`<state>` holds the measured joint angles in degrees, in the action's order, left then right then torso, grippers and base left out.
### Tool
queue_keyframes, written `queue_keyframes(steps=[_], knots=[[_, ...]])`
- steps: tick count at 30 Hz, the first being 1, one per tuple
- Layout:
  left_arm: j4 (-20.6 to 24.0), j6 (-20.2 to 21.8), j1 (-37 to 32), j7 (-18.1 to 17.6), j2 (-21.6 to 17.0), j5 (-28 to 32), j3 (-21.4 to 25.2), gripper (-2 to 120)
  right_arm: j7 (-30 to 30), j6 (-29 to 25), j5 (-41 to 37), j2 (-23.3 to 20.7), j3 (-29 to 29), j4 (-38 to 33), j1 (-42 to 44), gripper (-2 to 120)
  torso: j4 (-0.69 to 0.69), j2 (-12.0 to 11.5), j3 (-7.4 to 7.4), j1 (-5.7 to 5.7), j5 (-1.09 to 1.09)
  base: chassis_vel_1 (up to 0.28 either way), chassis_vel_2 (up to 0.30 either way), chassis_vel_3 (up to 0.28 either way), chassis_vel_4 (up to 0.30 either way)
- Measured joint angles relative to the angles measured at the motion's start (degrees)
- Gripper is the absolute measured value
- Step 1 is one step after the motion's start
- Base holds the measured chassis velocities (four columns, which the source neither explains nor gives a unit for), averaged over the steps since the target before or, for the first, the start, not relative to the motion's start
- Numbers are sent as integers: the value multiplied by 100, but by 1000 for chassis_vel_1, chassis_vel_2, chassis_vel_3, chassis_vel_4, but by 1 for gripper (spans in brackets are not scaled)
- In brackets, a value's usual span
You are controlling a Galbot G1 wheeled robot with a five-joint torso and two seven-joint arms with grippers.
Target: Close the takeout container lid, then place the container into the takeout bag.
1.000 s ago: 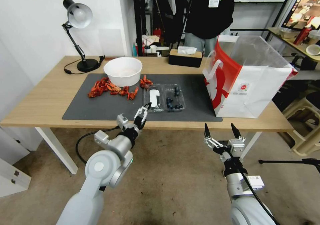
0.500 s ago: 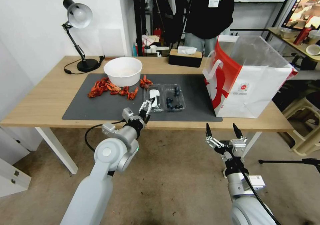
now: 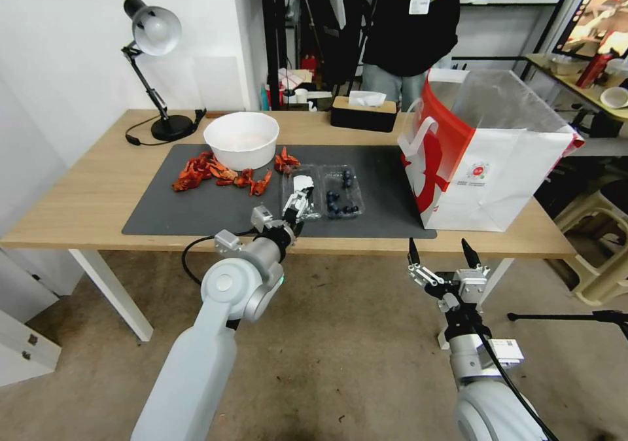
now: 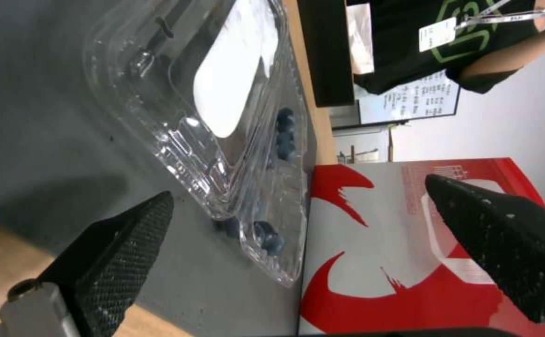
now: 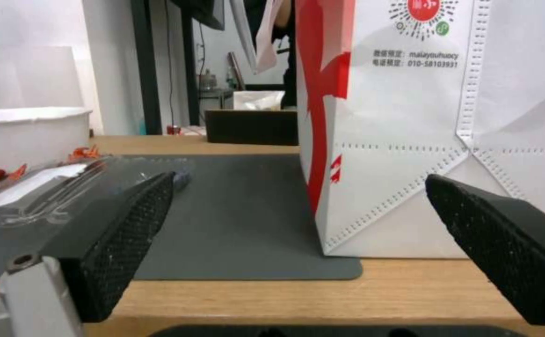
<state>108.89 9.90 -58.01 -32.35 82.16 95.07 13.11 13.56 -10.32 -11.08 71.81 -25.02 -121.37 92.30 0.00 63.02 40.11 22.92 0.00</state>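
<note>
Left gripper (image 3: 296, 207): your working tool, jaws spread wide, poised at the near edge of the small clear plastic hinged takeout container (image 4: 222, 140).

Directly ahead of it: the clear label-bearing lid (image 3: 301, 191), lying flat open on the dark grey mat (image 3: 196, 205); the berry half lies beside it, toward the bag.

Handling, as you should judge it: light, thin, flexible, slippery. Take the lid's free outer rim and fold it over; squeeze gently.

Farther off: the large white-and-red paper takeout bag (image 3: 497, 173), upright.

Right gripper (image 3: 441, 258): idle, wide open, above table height at the near edge.
</note>
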Motion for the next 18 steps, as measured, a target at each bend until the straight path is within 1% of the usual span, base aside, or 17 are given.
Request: queue_keyframes(steps=[12, 15, 17, 18], knots=[[-232, -94, 137, 71, 23, -136, -45, 100, 7, 19, -7, 10, -12, -13, -6, 100, 0, 1, -1, 0, -1, 0, 0, 0, 0], [-272, -135, 148, 145, 9, -213, -45, 100, 8, 25, -5, 16, 10, -14, -20, 100, 0, 1, 0, 0, 0, 0, 0, 0, 0], [-282, -204, 145, 330, -45, -368, -59, 100, 7, 30, 8, 26, 34, -14, -22, 100, 0, 1, 0, 0, -1, 0, 0, 0, 0], [-282, -204, 145, 330, -45, -368, -59, 100, 7, 30, 8, 26, 34, -14, -22, 100, 0, 1, 0, 0, -1, 0, 0, 0, 0]])
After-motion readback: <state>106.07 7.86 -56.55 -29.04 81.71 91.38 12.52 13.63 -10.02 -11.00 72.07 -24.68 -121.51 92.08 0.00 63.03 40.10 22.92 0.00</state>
